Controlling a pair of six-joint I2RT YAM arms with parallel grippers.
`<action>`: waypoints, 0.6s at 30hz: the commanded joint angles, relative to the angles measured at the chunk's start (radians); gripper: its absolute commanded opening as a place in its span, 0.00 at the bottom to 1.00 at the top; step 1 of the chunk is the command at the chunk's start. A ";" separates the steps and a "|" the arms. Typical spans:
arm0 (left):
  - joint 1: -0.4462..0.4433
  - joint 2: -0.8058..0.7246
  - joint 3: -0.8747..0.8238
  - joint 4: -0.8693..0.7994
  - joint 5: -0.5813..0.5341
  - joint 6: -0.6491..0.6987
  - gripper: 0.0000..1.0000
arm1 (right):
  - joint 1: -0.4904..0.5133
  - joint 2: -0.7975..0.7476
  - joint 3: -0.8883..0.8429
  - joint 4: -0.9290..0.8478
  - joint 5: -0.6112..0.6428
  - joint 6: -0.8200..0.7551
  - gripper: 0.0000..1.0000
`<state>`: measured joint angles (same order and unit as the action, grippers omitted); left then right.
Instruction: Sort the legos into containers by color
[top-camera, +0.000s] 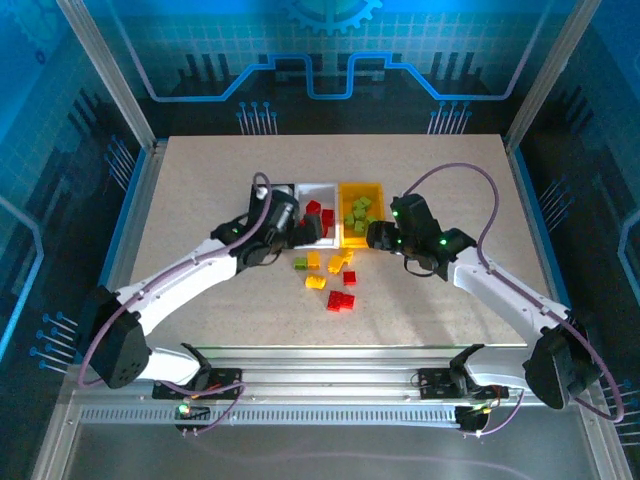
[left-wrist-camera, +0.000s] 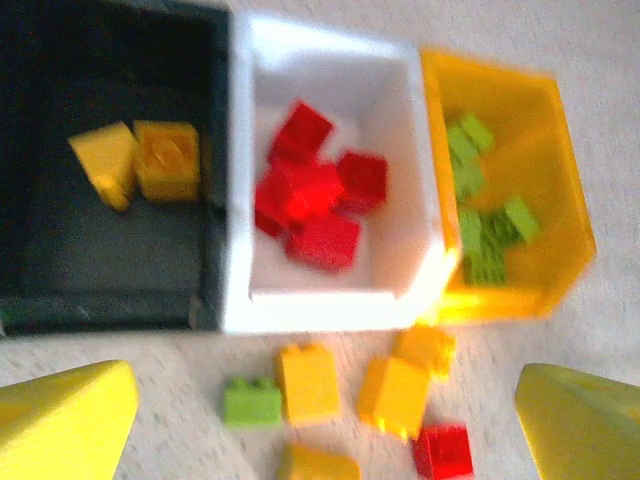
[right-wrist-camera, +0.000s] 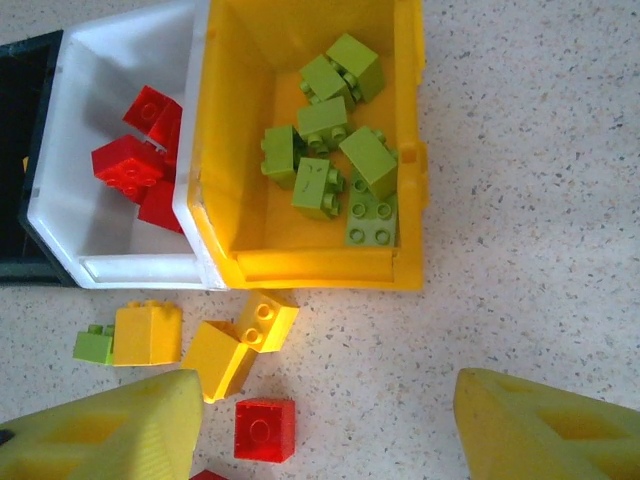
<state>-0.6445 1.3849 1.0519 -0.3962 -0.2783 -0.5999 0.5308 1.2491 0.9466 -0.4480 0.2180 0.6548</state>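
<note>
Small white plastic bin (left-wrist-camera: 330, 310): little red plastic bricks (left-wrist-camera: 315, 200) inside.
My left gripper (left-wrist-camera: 325, 400): spread wide, empty, near it.
My right gripper (right-wrist-camera: 325, 400): part open, empty, near it.

It was a robotics lab cell: aluminium frame posts (top-camera: 108, 75) and blue circuit-pattern panels (top-camera: 330, 50) enclosed a speckled surface (top-camera: 200, 180), a slotted metal rail (top-camera: 330, 365) at the frame's bottom.
</note>
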 joint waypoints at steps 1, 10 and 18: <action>-0.063 0.030 -0.071 -0.012 0.084 -0.002 0.98 | -0.011 -0.022 -0.023 0.009 -0.010 0.021 0.69; -0.151 0.200 -0.093 0.017 0.115 0.028 0.88 | -0.014 -0.036 -0.032 -0.001 -0.008 0.019 0.69; -0.153 0.353 -0.061 0.017 0.078 0.054 0.79 | -0.025 -0.056 -0.034 -0.008 -0.009 0.016 0.69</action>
<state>-0.7921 1.7012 0.9604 -0.3820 -0.1864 -0.5694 0.5198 1.2133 0.9157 -0.4477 0.2050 0.6586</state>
